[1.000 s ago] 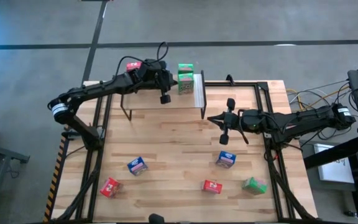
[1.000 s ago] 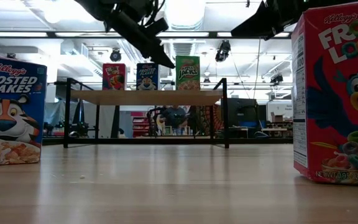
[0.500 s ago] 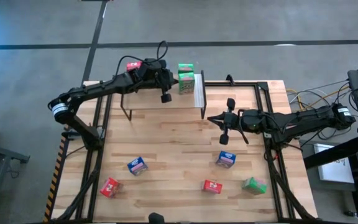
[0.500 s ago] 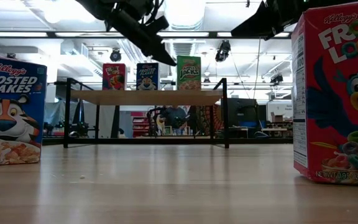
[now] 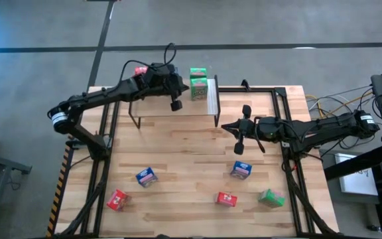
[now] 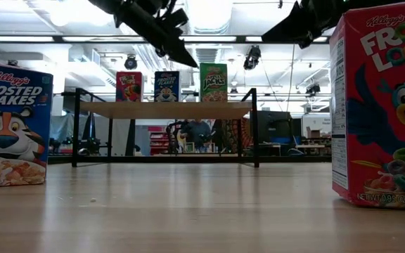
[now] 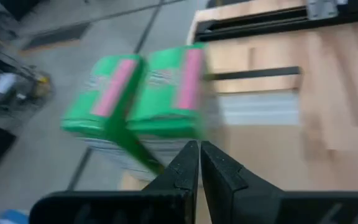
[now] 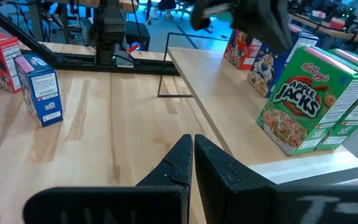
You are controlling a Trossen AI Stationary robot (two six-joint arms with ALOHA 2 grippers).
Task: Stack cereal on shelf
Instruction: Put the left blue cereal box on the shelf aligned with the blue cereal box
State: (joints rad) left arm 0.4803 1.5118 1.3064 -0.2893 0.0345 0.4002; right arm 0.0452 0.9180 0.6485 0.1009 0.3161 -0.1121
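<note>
Left claw [image 5: 176, 105]: closed, empty, above the shelf [image 5: 152, 106] beside two green boxes [image 5: 198, 83]. Right claw [image 5: 239, 149]: closed, empty, over mid-bench [image 5: 178, 166].

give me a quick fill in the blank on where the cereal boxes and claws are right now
The left claw hangs over the ____, shut and empty.
Loose on the tabletop lie ____ boxes, among them a green box.
The right claw holds ____.
The Apple Jacks box on the shelf is ____ in colour.

Missing words: shelf; five; nothing; green
</note>
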